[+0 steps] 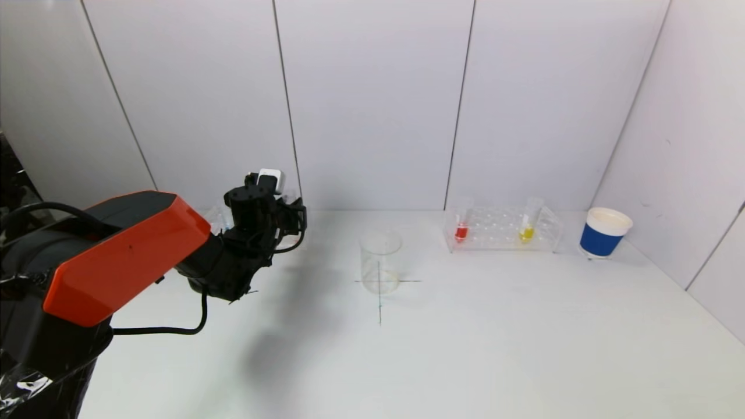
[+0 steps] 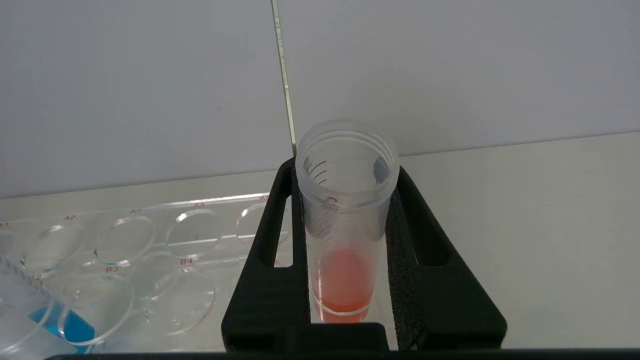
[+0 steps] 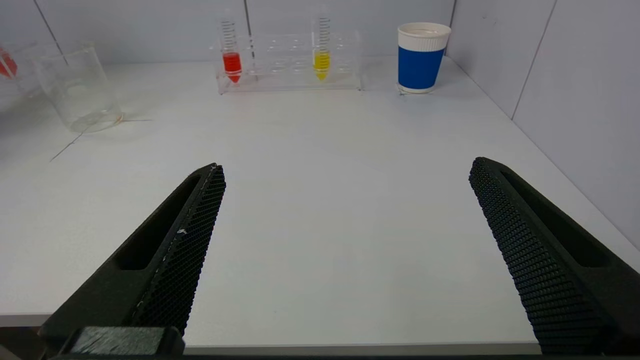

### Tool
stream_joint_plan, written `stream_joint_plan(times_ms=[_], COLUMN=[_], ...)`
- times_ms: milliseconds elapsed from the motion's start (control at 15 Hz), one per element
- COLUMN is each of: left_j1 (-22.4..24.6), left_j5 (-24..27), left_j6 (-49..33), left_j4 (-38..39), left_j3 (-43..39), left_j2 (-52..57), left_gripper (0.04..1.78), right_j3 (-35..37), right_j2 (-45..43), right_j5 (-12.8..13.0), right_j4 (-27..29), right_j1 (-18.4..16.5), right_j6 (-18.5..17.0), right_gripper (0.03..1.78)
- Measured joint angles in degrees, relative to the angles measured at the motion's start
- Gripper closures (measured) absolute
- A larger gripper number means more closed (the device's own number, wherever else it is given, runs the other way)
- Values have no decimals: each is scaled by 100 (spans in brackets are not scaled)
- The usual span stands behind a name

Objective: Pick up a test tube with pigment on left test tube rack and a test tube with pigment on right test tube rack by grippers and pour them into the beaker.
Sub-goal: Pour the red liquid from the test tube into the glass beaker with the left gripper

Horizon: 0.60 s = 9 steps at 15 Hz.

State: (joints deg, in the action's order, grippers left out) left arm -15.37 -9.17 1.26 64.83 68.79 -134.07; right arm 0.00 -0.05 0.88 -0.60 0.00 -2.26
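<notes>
Black left tool (image 2: 345,235) gripping red-pigment tube (image 2: 345,225), tube base hidden

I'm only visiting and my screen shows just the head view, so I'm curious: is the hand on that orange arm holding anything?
Observer: Yes. The left hand is shut on a test tube with reddish liquid at its bottom.
Visitor: Is anything else in the rack over there?
Observer: A tube with blue liquid stands in the left rack, beside the hand.
Visitor: And where is the other hand?
Observer: The right hand is open, by the near edge of the table, facing the right rack.
</notes>
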Motion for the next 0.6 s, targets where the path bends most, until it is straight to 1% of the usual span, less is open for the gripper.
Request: stream_joint_plan(times_ms=[333, 467, 600], left_j1=[-11, -13, -37], left_j5=[-1, 5, 24], left_j6=[72, 168, 207], left_j4=[-874, -1153, -1596], left_j3=[447, 708, 979], left_j2=[447, 571, 697], left_gripper=[137, 137, 137], right_j3=[0, 0, 0], right_j2=[0, 0, 0], right_j5=[2, 0, 0], right_j4=[0, 0, 0], right_j1=[0, 0, 0], right_j6=[-2, -2, -2], right_gripper=[4, 4, 4])
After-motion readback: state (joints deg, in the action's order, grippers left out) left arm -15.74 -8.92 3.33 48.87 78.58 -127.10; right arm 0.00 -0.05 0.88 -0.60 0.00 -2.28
